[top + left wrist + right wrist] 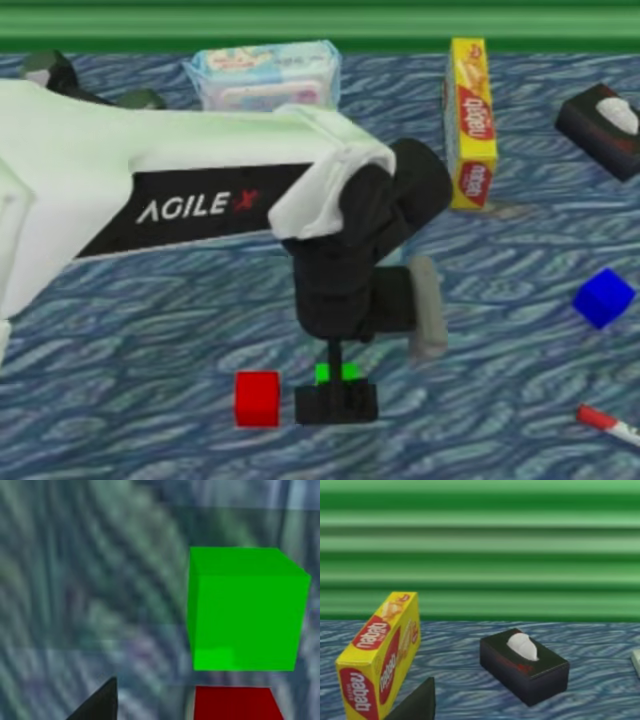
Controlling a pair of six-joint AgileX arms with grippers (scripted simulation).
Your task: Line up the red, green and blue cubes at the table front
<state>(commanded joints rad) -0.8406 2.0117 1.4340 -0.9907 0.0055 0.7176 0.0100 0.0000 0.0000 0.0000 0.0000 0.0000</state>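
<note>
Near the table's front stands the red cube (257,398). Just to its right is the green cube (337,372), mostly hidden under my left gripper (336,402), which hovers right over it. In the left wrist view the green cube (247,610) stands free on the table beside the red cube (235,704). One dark finger (100,705) is off to the side and touches nothing, so the gripper is open. The blue cube (604,297) sits alone at the far right. My right arm is out of the top view; one finger (417,705) of its open gripper shows, holding nothing.
Along the back stand a wipes pack (265,75), an upright yellow biscuit box (470,120) and a black tissue box (605,125). A red-and-white pen (608,423) lies at the front right. A green striped band (320,25) runs along the far edge.
</note>
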